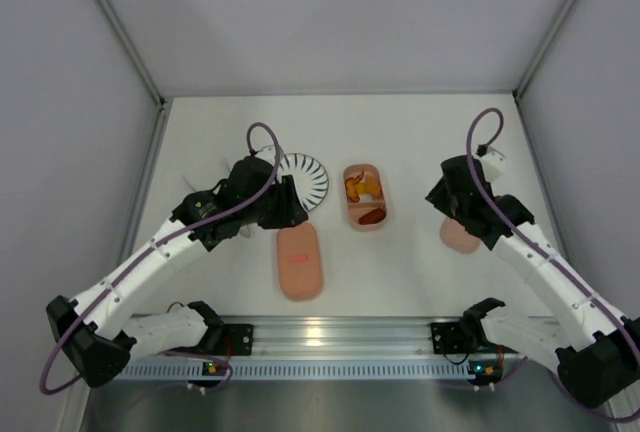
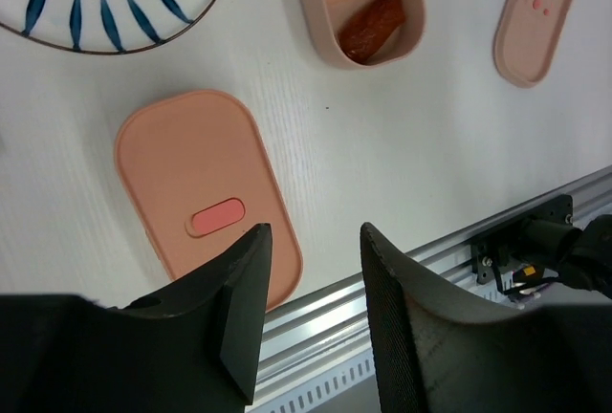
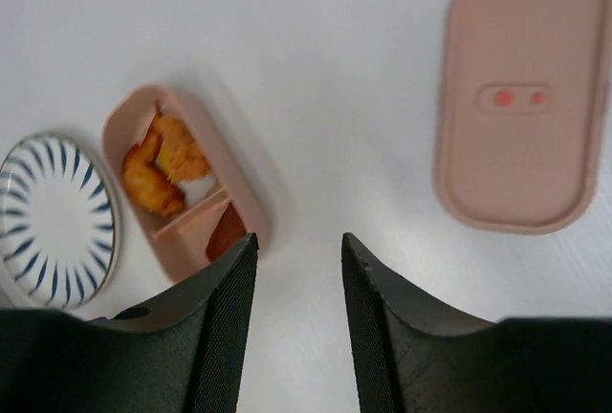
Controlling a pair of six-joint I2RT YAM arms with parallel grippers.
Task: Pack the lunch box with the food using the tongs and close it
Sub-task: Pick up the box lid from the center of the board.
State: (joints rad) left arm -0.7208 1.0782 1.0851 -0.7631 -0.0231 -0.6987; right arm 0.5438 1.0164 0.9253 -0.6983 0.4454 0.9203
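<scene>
White table [image 1: 420, 282] with striped plate [image 3: 57, 222], filled pink tray [image 3: 229, 169], red-marked lid [image 1: 299, 260], red-spotted lid [image 3: 521, 97]

Round white plate [image 1: 310, 180], dark blue radial stripes around rim, flat on white counter [image 1: 400, 282], left of centre; partly hidden in top view. Silver slotted metal rail [image 1: 330, 337] along counter's near edge. Pale grey walls [image 1: 340, 12] on three sides.

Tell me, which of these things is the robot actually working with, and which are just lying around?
Part of the job: divided tray, food in it, lid with one red mark, lid with two red dots.
Lying about: striped plate, empty.
</scene>
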